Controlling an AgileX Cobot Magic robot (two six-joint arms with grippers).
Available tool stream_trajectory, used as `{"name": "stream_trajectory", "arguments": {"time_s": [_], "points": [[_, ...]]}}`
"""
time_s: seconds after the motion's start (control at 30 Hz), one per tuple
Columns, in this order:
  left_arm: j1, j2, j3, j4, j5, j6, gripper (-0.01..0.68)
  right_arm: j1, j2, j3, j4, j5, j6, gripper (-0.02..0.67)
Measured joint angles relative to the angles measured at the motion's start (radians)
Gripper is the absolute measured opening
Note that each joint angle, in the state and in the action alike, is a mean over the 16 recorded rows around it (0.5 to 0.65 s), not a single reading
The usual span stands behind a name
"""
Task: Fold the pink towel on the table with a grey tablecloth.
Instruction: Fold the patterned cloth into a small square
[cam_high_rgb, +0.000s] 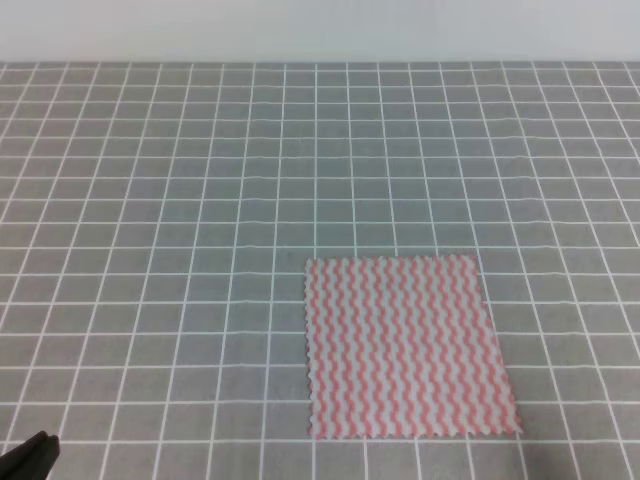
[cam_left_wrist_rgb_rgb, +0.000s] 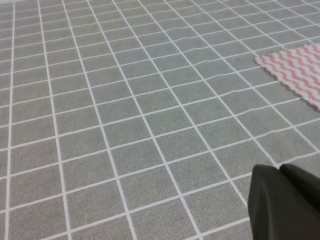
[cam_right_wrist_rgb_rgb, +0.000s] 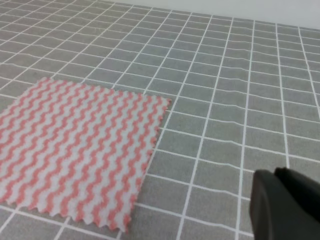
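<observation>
The pink towel (cam_high_rgb: 405, 345) lies flat and unfolded on the table with a grey tablecloth (cam_high_rgb: 180, 200), right of the middle near the front edge. The left wrist view catches only the pink towel's corner (cam_left_wrist_rgb_rgb: 300, 75). The right wrist view shows most of the pink towel (cam_right_wrist_rgb_rgb: 75, 150). My left gripper (cam_high_rgb: 30, 455) pokes in at the bottom-left corner, far from the towel. Up close, the left gripper (cam_left_wrist_rgb_rgb: 281, 200) is a dark mass whose two halves meet with nothing between them. My right gripper (cam_right_wrist_rgb_rgb: 282, 205) looks the same, standing right of the towel and clear of it.
White grid lines cover the grey cloth, which has slight ripples (cam_right_wrist_rgb_rgb: 240, 150). A pale wall (cam_high_rgb: 320, 30) runs along the far edge of the table.
</observation>
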Motion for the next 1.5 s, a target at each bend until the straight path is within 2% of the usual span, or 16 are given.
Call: {"name": "stream_trajectory", "arguments": {"time_s": [1.07,1.5], "points": [[0.0,0.0,-0.003,-0.005,0.002,0.0,0.0,0.0,0.0,0.004,0.004,-0.001,0.0,-0.017],[0.0,0.0,0.002,-0.111,0.004,0.0,0.0,0.0,0.001,0.005,0.004,-0.003,0.0,-0.017]]}}
